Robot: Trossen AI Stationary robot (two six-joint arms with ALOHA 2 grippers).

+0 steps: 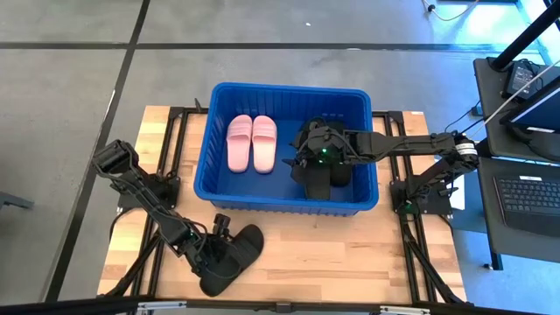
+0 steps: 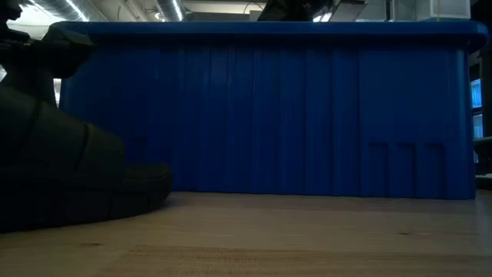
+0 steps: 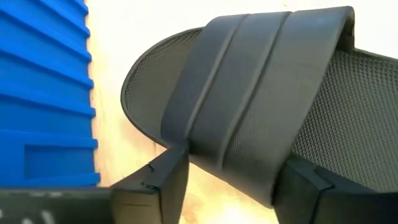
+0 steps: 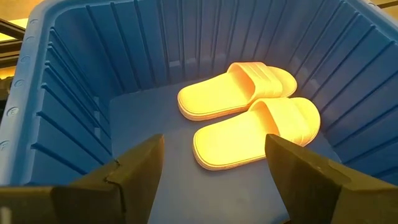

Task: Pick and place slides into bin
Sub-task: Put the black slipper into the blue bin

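Note:
A black slide (image 3: 249,93) lies sole down on the wooden table (image 1: 350,254), in front of the blue bin (image 1: 219,188); the low view shows it at the left (image 2: 77,185). My left gripper (image 3: 236,168) stands over its wide strap, at the near left (image 1: 226,236). Inside the bin a pale pink pair (image 1: 252,143) lies flat at the left, also in the right wrist view (image 4: 249,118). Black slides (image 1: 319,185) lie at the bin's right. My right gripper (image 4: 214,149) hovers open above them (image 1: 297,162), touching nothing. My left gripper has the black slide's strap between its two fingers, low on the strap's near side (image 3: 205,155). One fingertip (image 3: 168,174) meets the toe-side edge, the other (image 3: 305,180) the heel-side edge. The fingers slant down from the near left. The slide's sole rests on the table.
The bin's ribbed wall (image 2: 269,115) rises just beyond the black slide. Bare bin floor (image 4: 149,118) shows between the pink pair and the right gripper. Bare wood lies to the right of the slide, in front of the bin. Desks with laptops (image 1: 525,188) stand off the table's right.

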